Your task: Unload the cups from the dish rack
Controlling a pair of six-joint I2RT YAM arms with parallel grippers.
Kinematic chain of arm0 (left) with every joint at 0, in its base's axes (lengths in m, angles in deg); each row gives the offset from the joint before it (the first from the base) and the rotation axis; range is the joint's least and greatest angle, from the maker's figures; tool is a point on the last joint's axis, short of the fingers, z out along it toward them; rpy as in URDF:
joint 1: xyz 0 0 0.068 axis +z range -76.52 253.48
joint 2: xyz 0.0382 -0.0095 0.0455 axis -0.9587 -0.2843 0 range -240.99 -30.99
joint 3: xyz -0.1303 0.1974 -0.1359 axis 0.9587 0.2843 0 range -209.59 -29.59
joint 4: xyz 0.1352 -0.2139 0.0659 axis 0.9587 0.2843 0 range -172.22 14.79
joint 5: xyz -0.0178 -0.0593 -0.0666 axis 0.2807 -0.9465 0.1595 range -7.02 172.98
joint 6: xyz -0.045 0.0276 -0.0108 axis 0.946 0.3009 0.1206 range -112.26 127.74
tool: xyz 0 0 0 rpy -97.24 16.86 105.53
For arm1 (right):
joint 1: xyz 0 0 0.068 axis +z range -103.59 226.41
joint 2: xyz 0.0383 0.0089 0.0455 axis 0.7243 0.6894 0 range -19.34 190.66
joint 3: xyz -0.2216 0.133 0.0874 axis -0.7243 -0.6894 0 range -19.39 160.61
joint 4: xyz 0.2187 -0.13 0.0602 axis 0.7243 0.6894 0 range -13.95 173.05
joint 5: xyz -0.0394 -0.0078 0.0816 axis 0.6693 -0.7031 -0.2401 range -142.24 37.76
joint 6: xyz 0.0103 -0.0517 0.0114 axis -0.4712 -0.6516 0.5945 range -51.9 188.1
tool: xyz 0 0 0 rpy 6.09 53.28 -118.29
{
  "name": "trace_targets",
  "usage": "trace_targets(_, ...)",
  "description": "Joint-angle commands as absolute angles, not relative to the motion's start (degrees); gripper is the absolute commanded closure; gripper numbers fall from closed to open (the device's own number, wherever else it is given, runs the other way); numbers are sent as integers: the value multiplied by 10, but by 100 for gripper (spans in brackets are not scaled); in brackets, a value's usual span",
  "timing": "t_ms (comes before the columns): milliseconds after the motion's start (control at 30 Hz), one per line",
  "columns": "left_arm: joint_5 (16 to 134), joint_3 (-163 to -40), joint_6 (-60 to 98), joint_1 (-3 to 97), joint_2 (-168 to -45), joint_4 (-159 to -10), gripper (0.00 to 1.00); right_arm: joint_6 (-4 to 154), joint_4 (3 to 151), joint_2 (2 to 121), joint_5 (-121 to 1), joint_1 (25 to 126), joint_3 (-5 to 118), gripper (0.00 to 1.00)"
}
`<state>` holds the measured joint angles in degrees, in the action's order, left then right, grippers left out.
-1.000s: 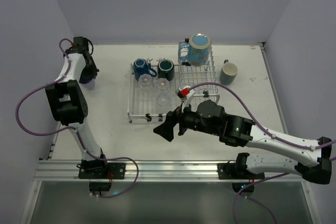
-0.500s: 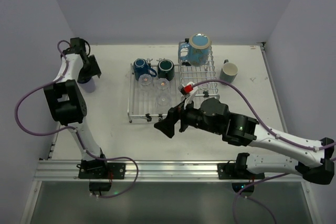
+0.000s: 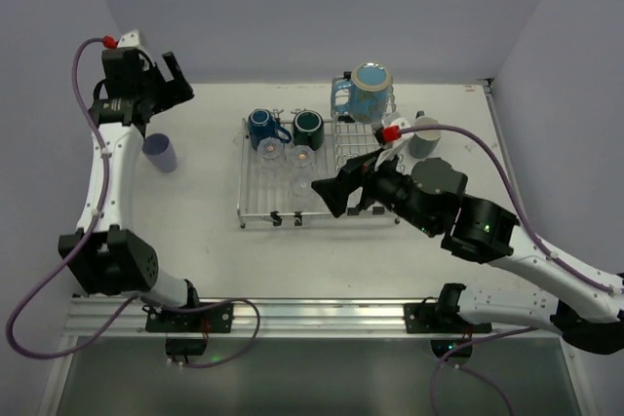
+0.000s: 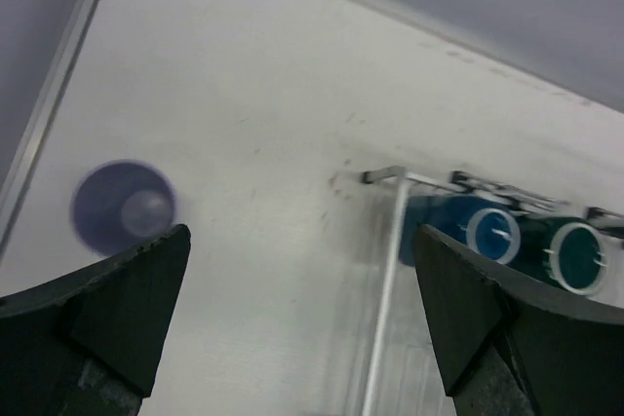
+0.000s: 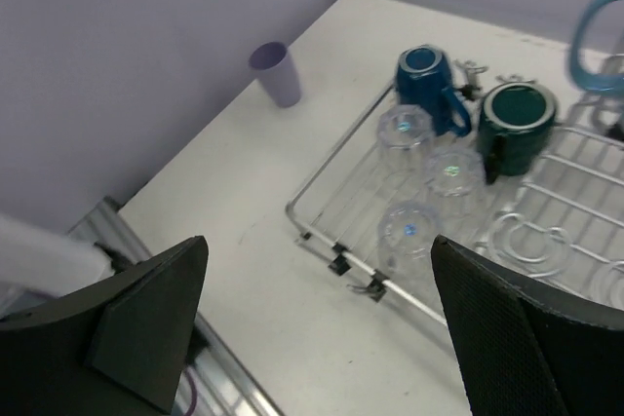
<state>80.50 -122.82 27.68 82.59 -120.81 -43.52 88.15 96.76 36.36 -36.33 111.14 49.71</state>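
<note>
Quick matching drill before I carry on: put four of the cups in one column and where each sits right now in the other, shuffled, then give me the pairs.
Things
1. lavender tumbler
2. grey-green mug
3. light-blue mug
4. clear glasses

Places
A. on the flat grid section of the dish rack
B. on the table, left of the rack
C. at the far end of the rack's narrower tined section
D. on the table, right of the rack

Pairs: 1-B; 2-D; 3-C; 4-A
</note>
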Motion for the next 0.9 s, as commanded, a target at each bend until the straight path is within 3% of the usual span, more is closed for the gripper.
trace_targets(0,746,-1146,287,747,-1090,-536,0,844,1003,354,-311,1059,559,1)
trace_targets(167,631,-984,314,676,-933,-658,0,813,1044,401,-270,965,636,1)
trace_targets(367,564,-824,287,648,-812,-690,0,789,1083,508,-256,855,744,1)
trace_targets(567,552,-735,272,645,-728,-696,0,777,1106,619,-270,800,863,1)
trace_targets(867,595,-685,242,622,-686,-705,0,779,1147,716,-329,758,932,1)
